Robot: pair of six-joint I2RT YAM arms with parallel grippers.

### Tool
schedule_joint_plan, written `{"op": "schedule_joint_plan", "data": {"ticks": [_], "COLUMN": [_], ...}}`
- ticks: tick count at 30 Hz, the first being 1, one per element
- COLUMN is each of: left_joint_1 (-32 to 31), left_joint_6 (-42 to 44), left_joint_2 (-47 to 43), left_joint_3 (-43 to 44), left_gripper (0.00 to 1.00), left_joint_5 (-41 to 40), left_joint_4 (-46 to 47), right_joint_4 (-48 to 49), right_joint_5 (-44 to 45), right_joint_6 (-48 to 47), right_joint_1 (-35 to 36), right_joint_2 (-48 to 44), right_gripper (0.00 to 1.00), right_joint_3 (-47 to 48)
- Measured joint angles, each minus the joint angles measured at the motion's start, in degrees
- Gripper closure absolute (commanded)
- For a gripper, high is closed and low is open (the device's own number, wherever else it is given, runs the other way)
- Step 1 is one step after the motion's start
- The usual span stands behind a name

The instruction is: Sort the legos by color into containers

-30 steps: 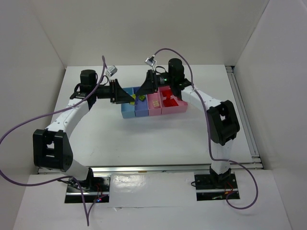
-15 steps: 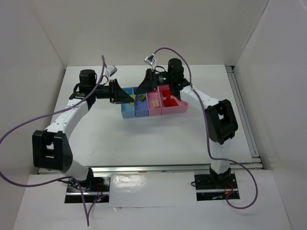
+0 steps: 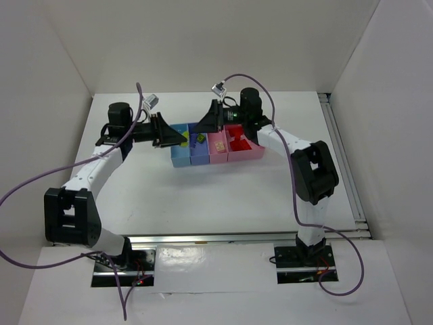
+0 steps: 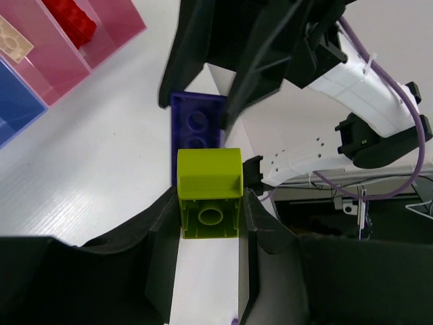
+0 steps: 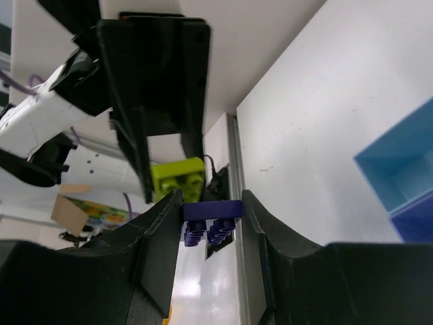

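- While the left gripper [image 4: 208, 215] pinches the yellow-green lego [image 4: 210, 172], the blue lego [image 5: 211, 209] (apart from it) sits clamped in the right gripper [image 5: 212, 200].
- Right jaws were wider a second ago.

Lime-green brick [image 4: 208, 193], violet-blue brick [image 4: 197, 122], red brick [image 4: 74, 17], peach brick [image 4: 15, 40], pink bins [image 4: 118, 24], blue bin [image 4: 13, 112]
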Motion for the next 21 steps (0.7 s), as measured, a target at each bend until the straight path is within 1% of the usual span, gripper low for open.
{"op": "schedule_joint_plan", "data": {"ticks": [5, 7, 9, 10, 12, 14, 17, 19, 21], "left_joint_1": [1.7, 2.4, 3.5, 4.4, 5.7, 6.7, 7.2, 7.2, 7.2], "left_joint_6": [-1.7, -1.4, -0.3, 0.5, 2.8, 4.5, 6.0, 6.4, 6.6], "left_joint_2": [-1.9, -2.5, -3.4, -4.3, -6.4, -8.7, -12.3, -13.9, -14.7], "left_joint_3": [-0.7, -0.7, -0.7, -0.6, -0.5, -0.4, -0.4, -0.4, -0.5], "left_gripper": [1.00, 1.00, 1.00, 1.00, 1.00, 1.00, 1.00, 1.00, 1.00], "left_joint_5": [-1.4, -2.1, -4.0, -6.3, -13.7, -22.1, -34.0, -39.1, -41.8], "left_joint_4": [2.4, 1.4, -1.1, -3.8, -10.3, -16.7, -25.2, -29.0, -31.0], "right_joint_4": [-2.1, -3.7, -7.3, -10.1, -16.3, -20.2, -23.5, -25.4, -26.5], "right_joint_5": [2.7, 4.2, 6.3, 8.1, 12.3, 16.2, 22.7, 26.4, 28.7], "right_joint_6": [-1.4, -2.5, -4.5, -5.9, -9.0, -11.4, -14.4, -16.0, -16.9], "right_joint_1": [-0.6, -0.7, -0.7, -0.7, -0.5, -0.1, 1.1, 2.1, 3.2], "right_joint_2": [-0.1, -0.1, -0.1, -0.1, 0.4, 1.6, 4.0, 6.8, 9.9], "right_gripper": [0.84, 0.84, 0.83, 0.83, 0.83, 0.82, 0.82, 0.82, 0.82], "right_joint_3": [-0.9, -1.0, -0.3, 0.6, 3.5, 8.4, 14.4, 18.9, 22.4]}}
